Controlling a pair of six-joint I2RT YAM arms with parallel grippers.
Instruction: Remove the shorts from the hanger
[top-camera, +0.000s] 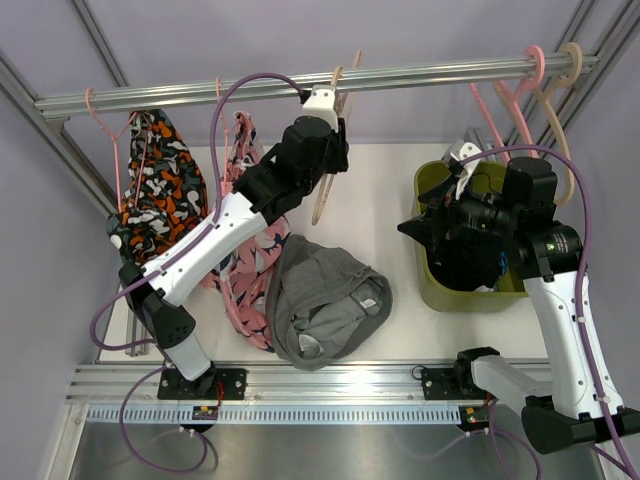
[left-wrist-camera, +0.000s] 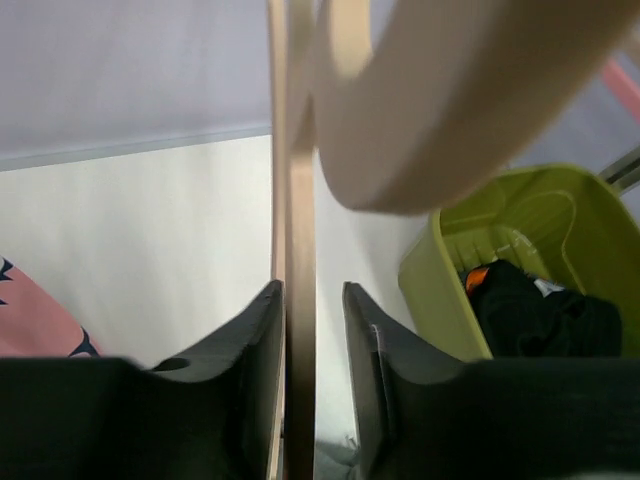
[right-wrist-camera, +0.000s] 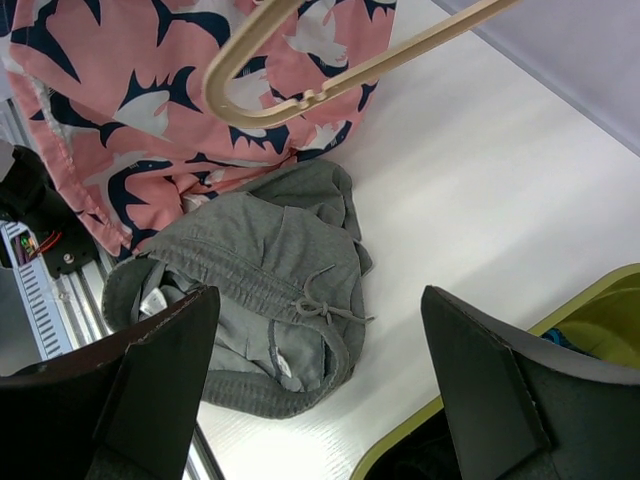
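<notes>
Grey shorts (top-camera: 325, 300) lay crumpled at the desk's near edge, off the bare beige hanger (top-camera: 325, 195). Left end effector (left-wrist-camera: 313, 300) straddled that hanger, slightly parted, not clamping. Right end effector (right-wrist-camera: 320, 295) gaped empty. Orange-patterned shorts (top-camera: 160, 185) and pink shorts (top-camera: 245, 270) hung, likely undone.
</notes>
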